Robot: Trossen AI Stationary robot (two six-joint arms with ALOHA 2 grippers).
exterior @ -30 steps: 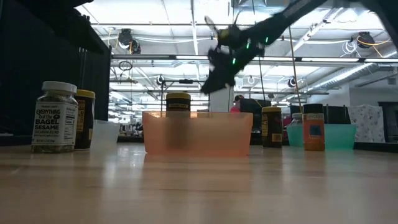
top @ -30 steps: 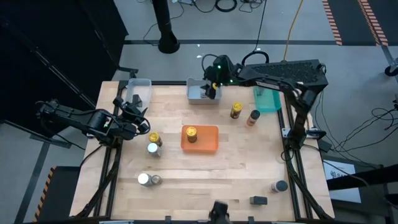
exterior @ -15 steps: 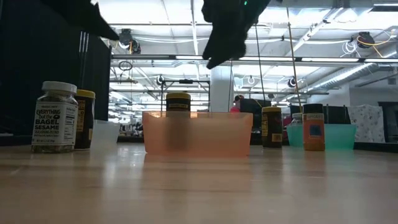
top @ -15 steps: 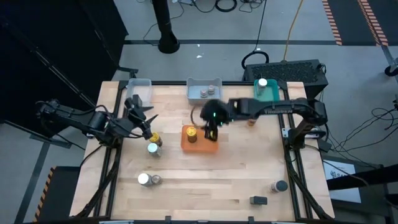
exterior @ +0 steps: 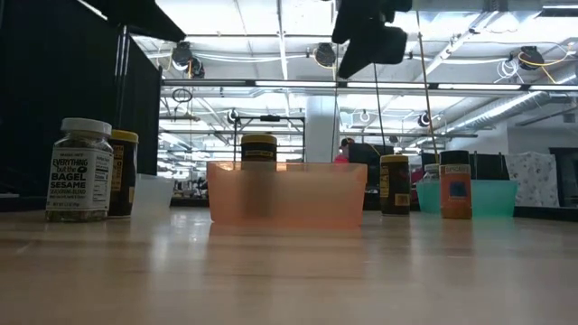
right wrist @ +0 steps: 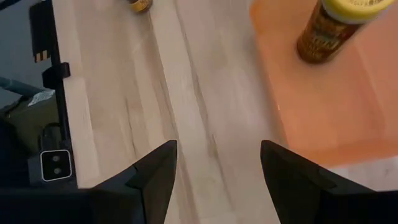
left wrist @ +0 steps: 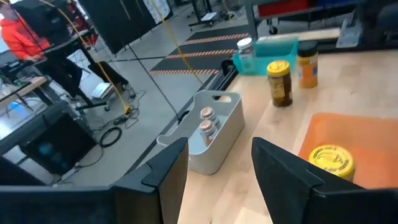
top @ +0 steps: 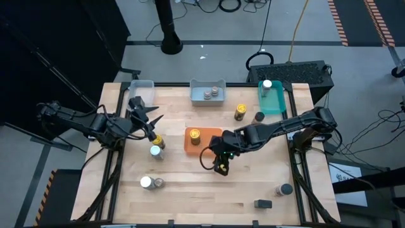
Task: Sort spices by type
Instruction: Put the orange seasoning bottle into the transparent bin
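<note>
Two arms hover with empty, spread fingers: the right gripper (top: 221,166) near the orange tray (top: 212,147) (one yellow-lidded jar (top: 195,135) inside), the left gripper (top: 147,119) beside two loose spices (top: 156,146). Between picks, I judge; next, descend onto a jar.

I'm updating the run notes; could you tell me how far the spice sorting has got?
Partly done: one yellow-lidded jar stands in the orange tray, two in the grey tray, one in the teal tray. Both grippers, left and right, are open and empty. Several jars remain loose on the table.
</note>
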